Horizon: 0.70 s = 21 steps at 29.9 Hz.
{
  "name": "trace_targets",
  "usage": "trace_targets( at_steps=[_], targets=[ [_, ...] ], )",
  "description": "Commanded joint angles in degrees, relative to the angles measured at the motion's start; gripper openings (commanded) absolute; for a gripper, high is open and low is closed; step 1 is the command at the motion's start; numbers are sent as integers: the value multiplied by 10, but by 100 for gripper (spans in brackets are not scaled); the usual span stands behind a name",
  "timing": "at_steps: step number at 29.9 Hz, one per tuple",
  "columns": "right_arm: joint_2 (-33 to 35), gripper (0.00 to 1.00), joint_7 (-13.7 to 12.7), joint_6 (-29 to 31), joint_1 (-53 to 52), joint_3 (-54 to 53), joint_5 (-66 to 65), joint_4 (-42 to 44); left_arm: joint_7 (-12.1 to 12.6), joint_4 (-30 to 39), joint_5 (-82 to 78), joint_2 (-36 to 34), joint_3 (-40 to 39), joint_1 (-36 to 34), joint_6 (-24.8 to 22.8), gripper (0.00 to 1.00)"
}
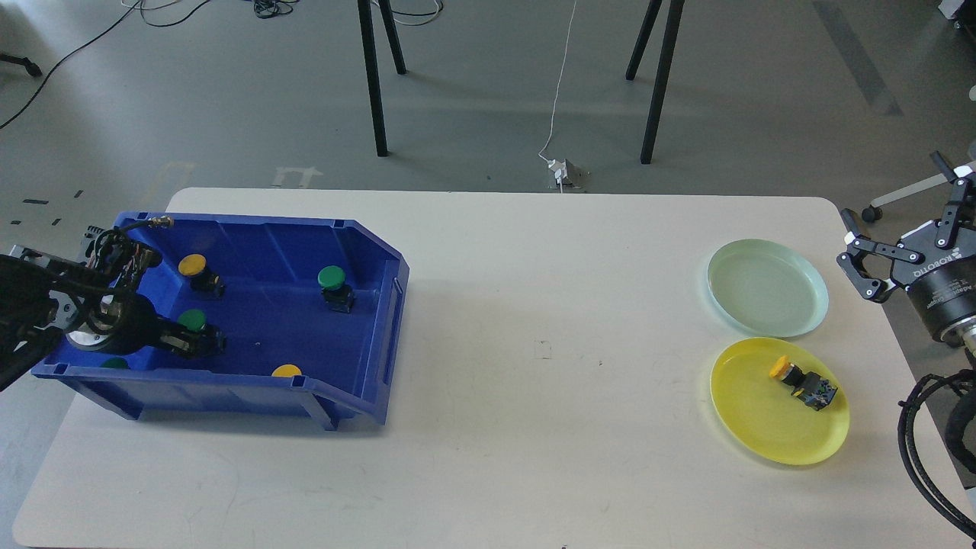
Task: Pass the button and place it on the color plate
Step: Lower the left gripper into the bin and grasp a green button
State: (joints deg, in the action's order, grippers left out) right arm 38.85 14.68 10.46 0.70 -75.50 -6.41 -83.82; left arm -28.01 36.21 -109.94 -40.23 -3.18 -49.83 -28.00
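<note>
A blue bin (366, 252) at the table's left holds several buttons: a yellow one (194, 265), a green one (332, 277), a green one (191, 319), and caps of another yellow (287, 371) and another green (116, 364) at the near wall. My left gripper (204, 342) reaches into the bin, with its dark fingers at the black base of the green button there. I cannot tell whether they grip it. My right gripper (892, 202) is open and empty beyond the table's right edge. A yellow plate (751, 423) holds a yellow button (801, 379). A pale green plate (767, 287) is empty.
The white table (534, 381) stretches between the bin and the plates. Black stand legs (374, 91) and a white cable (560, 91) are on the floor behind the table. My right arm's cables (926, 450) hang at the right edge.
</note>
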Motion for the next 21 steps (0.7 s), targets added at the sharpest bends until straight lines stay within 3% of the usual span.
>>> trace_targets(
  at_steps=[1,9,10,12,14,21],
  targets=[
    [0,99,0,0,0,0,0,1,0,0,3,-1,3,-1,0,14],
    [0,99,0,0,1,0,0,1,0,2,3,0,3,-5,0,15],
    [0,99,0,0,0,0,0,1,0,2,3,0,3,-5,0,19],
    [0,99,0,0,1,0,0,1,0,2,3,0,3,-6,0,45],
    [0,99,0,0,0,0,0,1,0,3,3,0,3,-6,0,59],
    [0,99,0,0,1,0,0,1,0,1,5,1,1,-6,0,67]
  ],
)
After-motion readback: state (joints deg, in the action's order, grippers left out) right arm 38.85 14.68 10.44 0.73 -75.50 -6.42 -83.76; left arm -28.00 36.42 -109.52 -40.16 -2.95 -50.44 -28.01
